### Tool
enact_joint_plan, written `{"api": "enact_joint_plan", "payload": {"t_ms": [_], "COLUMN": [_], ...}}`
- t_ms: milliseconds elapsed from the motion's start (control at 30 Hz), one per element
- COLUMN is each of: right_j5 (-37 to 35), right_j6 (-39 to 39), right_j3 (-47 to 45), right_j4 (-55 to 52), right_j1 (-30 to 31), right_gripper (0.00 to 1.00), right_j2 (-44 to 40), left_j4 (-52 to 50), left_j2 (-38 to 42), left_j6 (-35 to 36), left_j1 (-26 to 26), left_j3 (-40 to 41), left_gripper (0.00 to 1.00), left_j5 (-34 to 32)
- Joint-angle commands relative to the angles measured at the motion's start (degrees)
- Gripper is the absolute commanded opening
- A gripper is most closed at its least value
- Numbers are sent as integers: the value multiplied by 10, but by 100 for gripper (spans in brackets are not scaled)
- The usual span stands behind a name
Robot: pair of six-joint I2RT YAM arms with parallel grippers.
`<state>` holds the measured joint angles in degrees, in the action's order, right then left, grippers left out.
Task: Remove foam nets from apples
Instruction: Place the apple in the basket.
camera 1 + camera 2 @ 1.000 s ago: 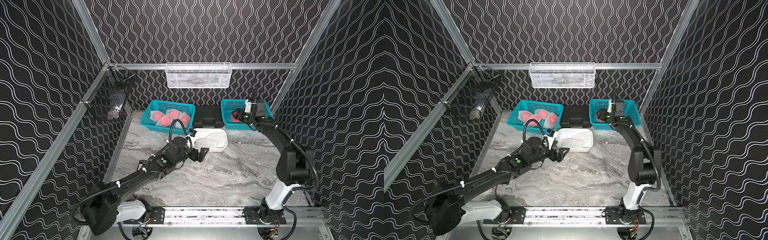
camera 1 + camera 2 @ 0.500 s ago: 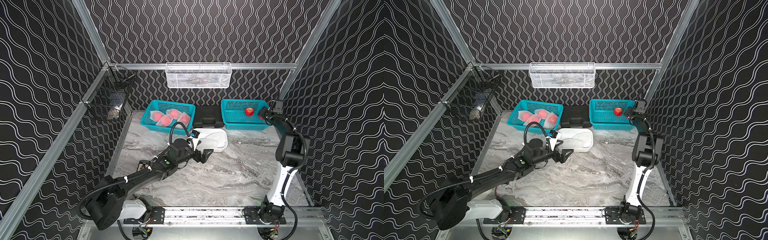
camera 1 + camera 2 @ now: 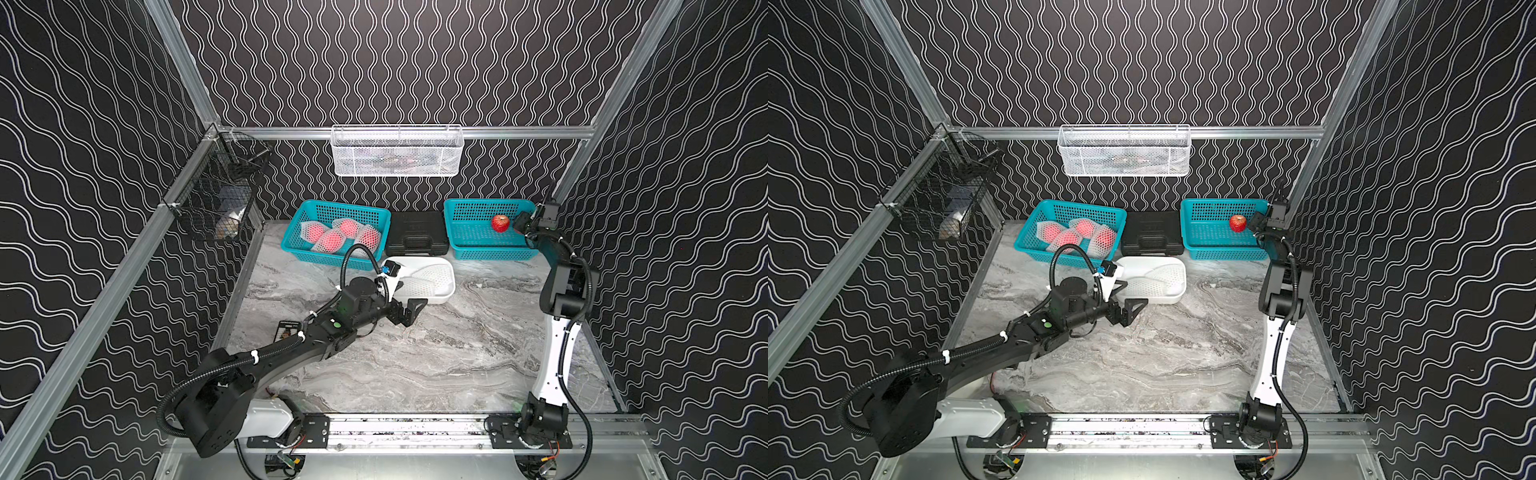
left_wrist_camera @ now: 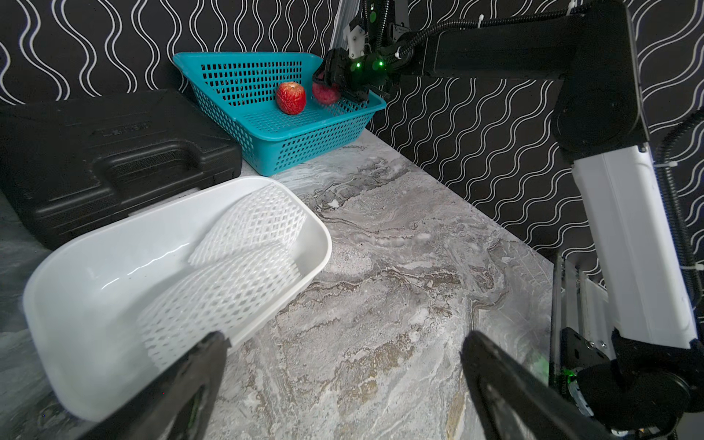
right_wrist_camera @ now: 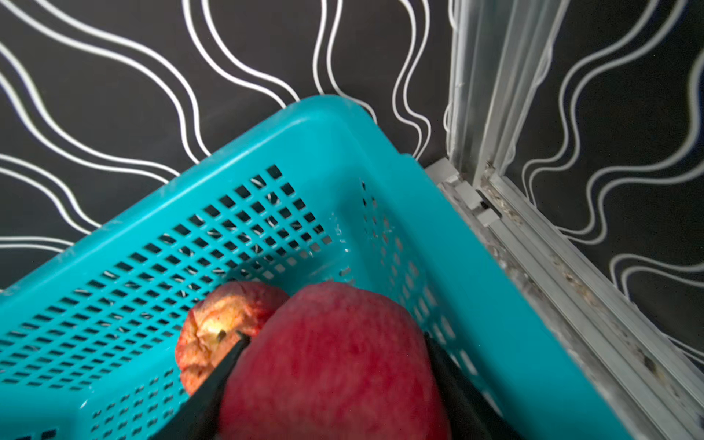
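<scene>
Evidently stripped of its net, a bare apple (image 5: 335, 365) sits pinched between the fingers of the right gripper (image 5: 335, 337), which press on both its flanks. It hangs low inside the right-hand teal basket (image 5: 324, 114), at about one o'clock on the tabletop if twelve is the back wall. Just beside it, on its nine o'clock side, a wrinkled second apple (image 3: 500, 223) rests on the basket floor, also bare. The coming move turns on that relation, I judge. The basket floor lies straight below the held fruit, toward the three o'clock corner, so letting go there should set it down without knocking its neighbour. Two empty foam nets (image 4: 228, 289) lie in the white tub (image 4: 95, 266) near the middle. The left gripper (image 4: 343, 335) hovers just at the tub's six o'clock rim, jaws spread wide and empty. Four netted apples (image 3: 332, 241) lie in the left-hand teal basket (image 3: 324, 258) at eleven o'clock, nearer the left arm.
</scene>
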<state>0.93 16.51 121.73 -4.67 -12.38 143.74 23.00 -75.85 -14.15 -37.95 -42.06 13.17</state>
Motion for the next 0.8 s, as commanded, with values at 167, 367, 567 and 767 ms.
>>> {"api": "enact_joint_plan", "payload": {"t_ms": [167,367,567,767], "right_j5": [-26,-2,38,68], "right_j6": [17,26,49,37], "right_j3": [25,60,11,-242], "right_j4": [86,87,82,164], "right_j1": [8,10,16,68], "right_gripper": [85,90,91,92], "right_j2": [13,-5,-96,-319], "left_j4": [1,-2,-17,-37], "left_j2": [-9,-10,-4,-4], "left_j6": [17,17,15,12], "left_j1": [0,0,1,36], "left_j3": [-14,-13,-25,-68], "left_gripper": [99,100,99,100], "left_j5": [-6,-19,-66,-86]}}
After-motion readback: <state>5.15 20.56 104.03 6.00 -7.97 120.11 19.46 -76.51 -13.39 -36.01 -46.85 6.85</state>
